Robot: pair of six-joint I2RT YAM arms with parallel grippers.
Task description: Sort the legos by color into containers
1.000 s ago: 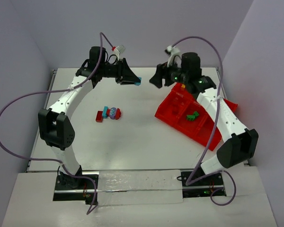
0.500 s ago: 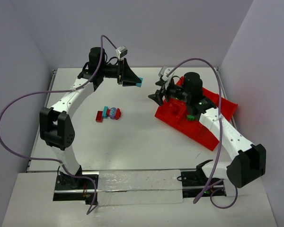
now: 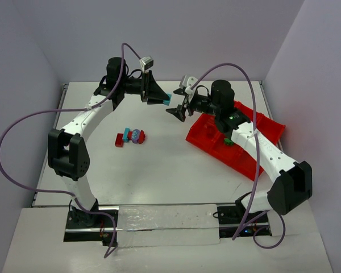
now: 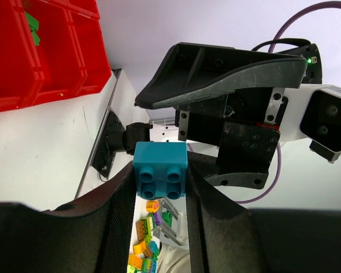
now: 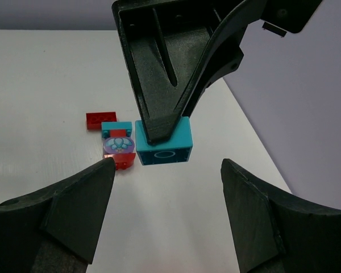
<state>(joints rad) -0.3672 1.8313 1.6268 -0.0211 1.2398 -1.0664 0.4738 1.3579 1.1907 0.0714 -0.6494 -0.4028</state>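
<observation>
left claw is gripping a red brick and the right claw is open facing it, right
Not quite. The brick pinched in the left claw is teal-blue, not red. The left wrist view shows it plainly between the fingers. The rest holds: the right claw is open and faces it.

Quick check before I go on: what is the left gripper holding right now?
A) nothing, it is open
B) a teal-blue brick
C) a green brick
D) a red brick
B: in the left wrist view, the left gripper is shut on a teal-blue brick. The right wrist view shows the same brick pinched at its tip.
</observation>
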